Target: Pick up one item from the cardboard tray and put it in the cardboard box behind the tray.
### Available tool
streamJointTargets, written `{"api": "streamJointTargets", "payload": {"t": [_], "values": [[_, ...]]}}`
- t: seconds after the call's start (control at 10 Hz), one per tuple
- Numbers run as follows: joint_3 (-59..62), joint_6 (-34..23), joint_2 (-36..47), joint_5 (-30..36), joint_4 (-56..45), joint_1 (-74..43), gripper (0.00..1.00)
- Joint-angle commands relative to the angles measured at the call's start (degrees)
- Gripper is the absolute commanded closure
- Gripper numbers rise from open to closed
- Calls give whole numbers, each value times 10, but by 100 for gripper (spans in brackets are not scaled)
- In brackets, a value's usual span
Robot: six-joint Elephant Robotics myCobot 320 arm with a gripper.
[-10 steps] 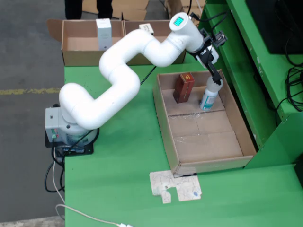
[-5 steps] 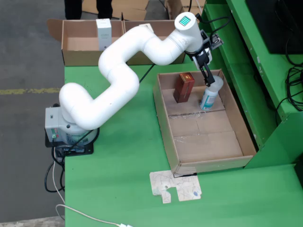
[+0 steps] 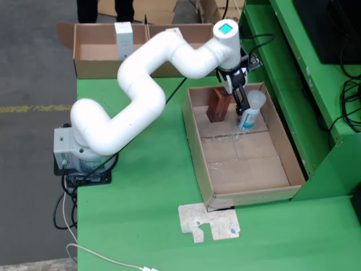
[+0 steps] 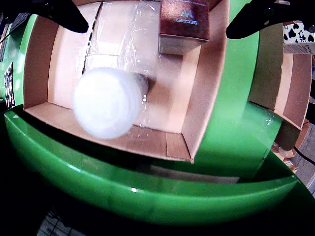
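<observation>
In the overhead view, the cardboard tray point(image 3: 242, 169) holds a dark red-brown box point(image 3: 218, 105) and a white bottle point(image 3: 249, 116) with a blue label, both upright at its far end. My gripper point(image 3: 241, 103) hangs over the gap between the two. In the wrist view the black fingertips point(image 4: 66, 17) stand wide apart at the top corners, so the gripper point(image 4: 157, 32) is open and holds nothing. The bottle's white cap point(image 4: 107, 102) sits lower left of the gap and the brown box point(image 4: 183, 20) lies at the top centre. The cardboard box point(image 3: 96, 53) stands behind the tray.
A white carton point(image 3: 123, 39) stands inside the cardboard box, which also shows at the right edge point(image 4: 288, 83) of the wrist view. A green frame point(image 3: 293, 73) rises right of the tray. A flat cardboard scrap point(image 3: 210, 223) lies on the green table near the tray's front.
The gripper has swung left, from above the bottle's cap to over the gap between bottle and brown box, and the wrist has turned. Bottle and box have not moved.
</observation>
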Motion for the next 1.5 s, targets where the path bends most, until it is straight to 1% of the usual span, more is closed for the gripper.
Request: {"api": "streamJointTargets", "payload": {"t": [0.0, 0.6, 1.0, 1.4], "values": [[15, -2, 27, 2, -3, -4, 0], [15, 3, 33, 6, -17, -1, 0], [15, 11, 52, 8, -79, 11, 0], [15, 19, 55, 3, -92, 25, 0]]}}
